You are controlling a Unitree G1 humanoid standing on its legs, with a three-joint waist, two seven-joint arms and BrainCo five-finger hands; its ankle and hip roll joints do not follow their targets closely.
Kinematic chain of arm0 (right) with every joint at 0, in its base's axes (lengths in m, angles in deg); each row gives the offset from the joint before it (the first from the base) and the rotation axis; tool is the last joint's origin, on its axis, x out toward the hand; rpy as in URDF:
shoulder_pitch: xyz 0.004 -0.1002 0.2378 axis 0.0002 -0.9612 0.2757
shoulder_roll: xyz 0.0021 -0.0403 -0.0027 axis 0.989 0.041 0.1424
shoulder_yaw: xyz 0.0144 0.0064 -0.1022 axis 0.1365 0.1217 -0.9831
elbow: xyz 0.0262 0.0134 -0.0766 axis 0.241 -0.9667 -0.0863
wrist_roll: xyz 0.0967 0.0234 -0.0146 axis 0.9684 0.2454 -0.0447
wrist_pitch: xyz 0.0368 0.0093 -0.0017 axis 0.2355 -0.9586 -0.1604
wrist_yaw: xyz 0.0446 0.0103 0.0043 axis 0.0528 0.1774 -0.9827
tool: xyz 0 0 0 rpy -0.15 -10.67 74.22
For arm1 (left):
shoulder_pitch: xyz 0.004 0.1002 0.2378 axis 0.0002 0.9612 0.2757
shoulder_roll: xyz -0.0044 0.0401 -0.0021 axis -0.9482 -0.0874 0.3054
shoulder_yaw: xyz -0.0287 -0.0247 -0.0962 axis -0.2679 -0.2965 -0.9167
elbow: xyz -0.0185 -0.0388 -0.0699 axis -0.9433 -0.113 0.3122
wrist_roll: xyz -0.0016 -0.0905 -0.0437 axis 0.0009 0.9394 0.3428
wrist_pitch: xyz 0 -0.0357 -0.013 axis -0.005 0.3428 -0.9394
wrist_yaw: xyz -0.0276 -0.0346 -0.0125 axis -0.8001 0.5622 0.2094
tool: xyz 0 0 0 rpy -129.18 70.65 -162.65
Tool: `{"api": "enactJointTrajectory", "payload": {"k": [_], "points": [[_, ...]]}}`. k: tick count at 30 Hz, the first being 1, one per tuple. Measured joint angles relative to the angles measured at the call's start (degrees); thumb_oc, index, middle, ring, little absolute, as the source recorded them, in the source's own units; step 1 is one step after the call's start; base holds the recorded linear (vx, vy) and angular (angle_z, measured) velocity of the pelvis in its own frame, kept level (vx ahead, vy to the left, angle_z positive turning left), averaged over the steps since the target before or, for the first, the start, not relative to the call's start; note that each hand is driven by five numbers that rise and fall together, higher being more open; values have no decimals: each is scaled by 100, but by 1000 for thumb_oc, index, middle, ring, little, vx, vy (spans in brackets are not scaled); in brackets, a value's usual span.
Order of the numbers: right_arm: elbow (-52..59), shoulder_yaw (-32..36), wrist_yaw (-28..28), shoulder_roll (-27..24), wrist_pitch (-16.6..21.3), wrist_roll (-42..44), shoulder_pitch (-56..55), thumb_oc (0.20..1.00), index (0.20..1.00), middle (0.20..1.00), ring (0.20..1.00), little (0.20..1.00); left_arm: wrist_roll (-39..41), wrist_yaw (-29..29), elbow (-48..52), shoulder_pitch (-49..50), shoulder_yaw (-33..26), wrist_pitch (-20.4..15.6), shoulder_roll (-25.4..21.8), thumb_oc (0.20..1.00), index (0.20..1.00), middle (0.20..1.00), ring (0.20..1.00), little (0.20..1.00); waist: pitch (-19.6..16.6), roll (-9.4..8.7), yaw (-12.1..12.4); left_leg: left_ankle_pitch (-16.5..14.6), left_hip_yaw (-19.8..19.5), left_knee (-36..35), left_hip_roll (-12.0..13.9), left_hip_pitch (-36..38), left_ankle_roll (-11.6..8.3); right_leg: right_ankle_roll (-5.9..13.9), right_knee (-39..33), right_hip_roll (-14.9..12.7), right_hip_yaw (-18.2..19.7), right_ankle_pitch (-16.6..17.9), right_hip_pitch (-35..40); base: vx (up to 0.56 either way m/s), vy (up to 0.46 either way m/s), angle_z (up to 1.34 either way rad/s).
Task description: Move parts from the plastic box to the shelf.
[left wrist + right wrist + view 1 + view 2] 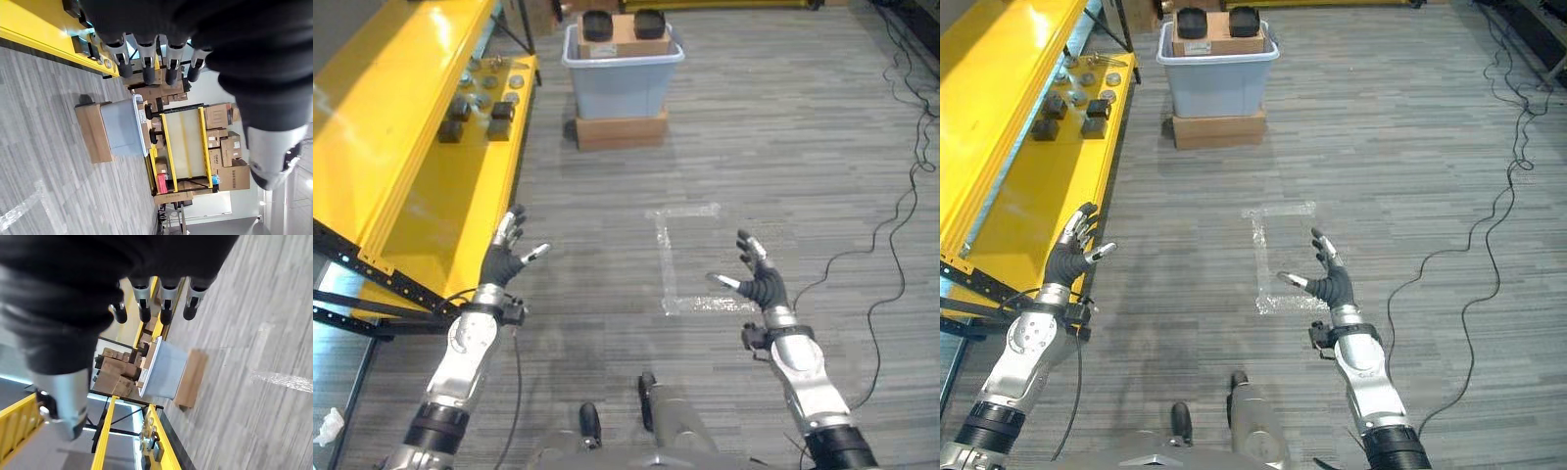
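Left robot hand and right robot hand hover over bare floor, fingers straight, both released and empty. Ahead, one grey plastic box on a cardboard base holds two black parts atop a carton. Several dark parts lie on the yellow shelf; the left wrist view adds a distant rack of cartons.

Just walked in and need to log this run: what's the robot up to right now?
Nothing is being handled yet. The left hand and right hand are both held open and empty above the floor. The plastic box sits ahead on a cardboard base, with dark parts on top. Several parts already lie on the yellow shelf to the robot's left.
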Motion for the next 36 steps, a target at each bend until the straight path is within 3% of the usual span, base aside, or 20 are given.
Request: {"api": "enactJointTrajectory", "payload": {"k": [3,4,8,9,11,14,15,16,17,18,19,20,21,22,27,28,30,31,34,36], "points": [[-89,14,-60,45,-44,4,-98,1000,1000,1000,1000,1000,0,14,-137,-148,64,17,27,1000,1000,1000,1000,1000,-22,-6,-149,-92,-111,69,113,-44,-67,147,-808,473,440,333,-11,323,-104,20],[-79,114,-69,-12,-48,5,-196,1000,1000,1000,1000,1000,0,91,-139,-154,223,25,55,1000,1000,1000,1000,1000,-60,7,-282,-267,-274,32,106,149,-231,-223,-1051,438,309,813,234,404,-152,53],[-220,190,-80,-358,-50,2,-168,1000,1000,1000,1000,1000,9,213,-107,-119,357,13,163,1000,1000,1000,1000,1000,-293,320,-287,-711,-194,862,452,268,-600,-623,-936,733,86,640,606,308,-167,2],[-285,252,-100,-373,-54,4,-139,1000,1000,1000,1000,1000,17,235,-112,-116,379,14,193,1000,1000,1000,1000,1000,-360,255,-263,-839,-162,2164,527,-254,-785,-750,-858,722,109,543,724,201,-132,-1],[-297,237,-164,-635,-64,-5,-132,1000,1000,1000,1000,1000,120,336,-112,-78,465,17,218,1000,1000,1000,1000,1000,-420,223,-177,-425,-469,5387,656,-1658,-1131,-1092,-598,743,-5,372,976,444,-210,-12],[-453,136,-169,-680,-163,-13,76,1000,1000,1000,1000,1000,196,367,-124,-47,410,16,116,1000,1000,1000,1000,1000,-354,-86,17,15,-853,7342,210,-2813,-846,-1371,-416,722,359,175,1216,335,-64,-40],[-464,110,-171,-639,-210,-13,126,1000,1000,1000,1000,1000,231,360,-170,0,402,24,127,1000,1000,1000,1000,1000,-321,-207,219,-92,-734,7060,166,-2811,-690,-1245,-469,629,520,229,1344,386,16,-94],[-463,33,-174,-558,-246,-15,178,1000,1000,1000,1000,1000,292,335,-181,180,400,117,162,1000,1000,1000,1000,1000,-259,-337,300,-169,-708,5968,-17,-2774,-523,-291,-971,536,763,330,1788,400,45,-86],[-457,-1,-173,-539,-256,-14,198,1000,1000,1000,1000,1000,331,348,-163,282,395,137,231,1000,1000,1000,1000,1000,-245,-204,305,-211,-765,5072,28,-2646,-364,761,-926,601,896,500,1871,308,42,-77],[-420,-33,-188,-619,-237,-18,274,1000,1000,1000,1000,1000,345,372,-114,360,294,131,366,1000,1000,1000,1000,1000,-173,62,374,-201,-771,4255,337,-2544,-265,656,-410,892,854,492,1663,475,74,-109],[-363,-44,-182,-617,-238,-49,300,1000,1000,1000,1000,1000,360,366,23,535,78,77,407,1000,1000,1000,1000,1000,-343,-294,535,-222,-567,3248,271,-2448,-344,-452,-605,360,832,-53,1623,457,30,-96],[-383,-26,-161,-623,-245,-82,278,1000,1000,1000,1000,1000,396,356,-129,580,70,93,450,1000,1000,1000,1000,1000,-378,-160,486,-144,-674,2397,387,-2359,-444,-1259,-783,572,716,-127,1925,783,11,-95],[-597,-117,-146,-614,-283,-126,330,1000,1000,1000,1000,1000,389,335,-256,668,94,118,366,1000,1000,1000,1000,1000,-486,8,520,-90,-856,473,585,-2085,-426,-1113,-1378,717,840,-131,2340,467,-48,-51],[-683,-160,-152,-546,-302,-130,396,1000,1000,1000,1000,1000,384,326,-373,562,50,133,351,1000,1000,1000,1000,1000,-454,-27,550,-48,-803,-259,539,-1960,-454,-1204,-1537,741,822,-92,2546,469,-23,-27],[-617,-226,-198,-426,-292,-192,-214,1000,1000,1000,1000,1000,319,214,-329,507,-27,168,373,1000,1000,1000,1000,1000,-507,-457,704,207,-56,862,-51,-1908,25,-768,-1997,409,948,-690,3811,462,60,-9],[-685,-245,-202,-291,-332,-221,-221,1000,1000,1000,1000,1000,293,201,-338,504,-22,196,301,1000,1000,1000,1000,1000,-528,-523,653,555,-30,799,-82,-1704,86,-570,-1493,386,965,-810,3748,366,-3,-20],[-615,-259,-288,-150,-366,-236,-279,1000,1000,1000,1000,1000,253,206,-335,483,8,220,215,1000,1000,1000,1000,1000,-554,-555,620,548,70,547,-199,-1169,236,232,449,350,851,-944,3049,352,-54,-34],[-518,-230,-319,-158,-378,-237,-281,1000,1000,1000,1000,1000,253,204,-325,404,22,220,167,1000,1000,1000,1000,1000,-554,-555,547,484,24,457,-337,-971,269,380,1377,245,783,-914,2650,351,-66,-16],[-392,-216,-317,-146,-412,-242,-115,1000,1000,1000,1000,1000,256,197,-330,26,27,216,134,1000,1000,1000,1000,1000,-529,-521,441,109,-33,423,-526,-631,353,503,2870,22,870,-869,1595,344,41,-3],[-382,-239,-343,-149,-428,-386,192,1000,1000,1000,1000,1000,280,195,-360,-224,47,216,227,1000,1000,1000,1000,1000,-305,-178,547,27,-23,59,-331,-107,380,108,2749,-146,526,-1206,674,341,57,-45]]}}
